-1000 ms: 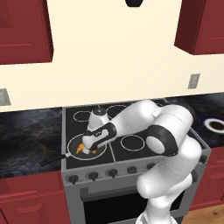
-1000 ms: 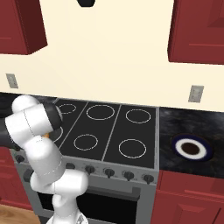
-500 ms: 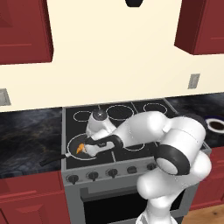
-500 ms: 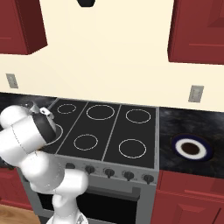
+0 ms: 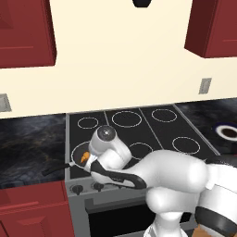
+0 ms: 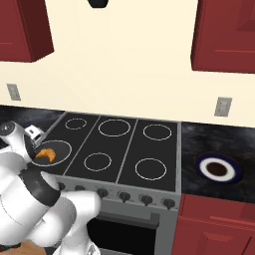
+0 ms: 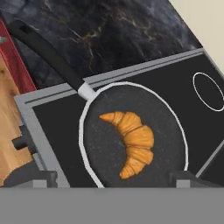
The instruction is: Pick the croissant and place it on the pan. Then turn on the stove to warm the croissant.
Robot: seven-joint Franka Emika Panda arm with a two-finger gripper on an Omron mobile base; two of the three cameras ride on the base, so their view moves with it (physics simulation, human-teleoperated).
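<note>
In the pan [image 7: 175, 144] on the stove [image 6: 124, 149] the croissant [image 7: 131, 142] lay freed, the fingers [image 7: 39, 177] having spread wide and lifted clear, so only the knob remained

From my remote station I saw dark red cabinets [image 6: 226, 35] flanking a cream wall [image 6: 129, 64] above black marbled countertops [image 6: 219, 144].
</note>
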